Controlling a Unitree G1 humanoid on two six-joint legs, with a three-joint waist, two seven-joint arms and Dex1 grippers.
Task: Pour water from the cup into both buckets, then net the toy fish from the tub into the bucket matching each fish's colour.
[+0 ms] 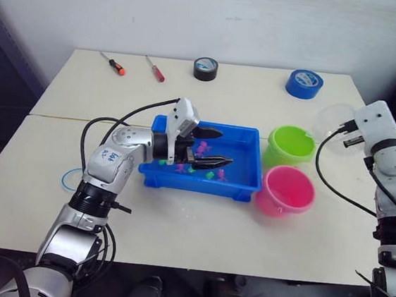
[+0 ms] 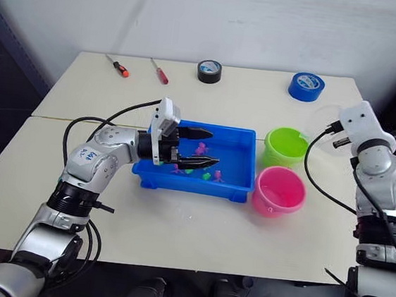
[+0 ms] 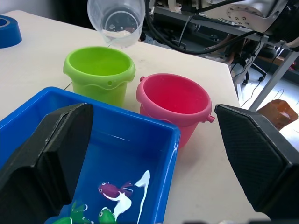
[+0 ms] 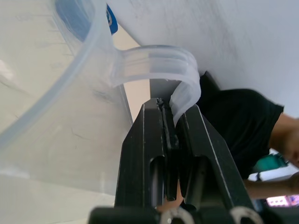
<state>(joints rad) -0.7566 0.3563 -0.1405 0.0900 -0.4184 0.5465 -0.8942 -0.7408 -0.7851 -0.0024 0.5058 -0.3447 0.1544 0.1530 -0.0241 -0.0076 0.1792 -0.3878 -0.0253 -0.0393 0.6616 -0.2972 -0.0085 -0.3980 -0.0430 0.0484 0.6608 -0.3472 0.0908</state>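
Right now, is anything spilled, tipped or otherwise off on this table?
Nothing spilled that I can see. The cup is tilted over the green bucket, held by its handle in the right gripper. The pink bucket stands upright.

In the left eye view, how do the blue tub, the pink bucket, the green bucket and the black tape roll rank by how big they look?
Largest to smallest:
1. Blue tub
2. Pink bucket and green bucket: they look much alike, so I won't rank them.
3. Black tape roll, though it lies farther from the camera.
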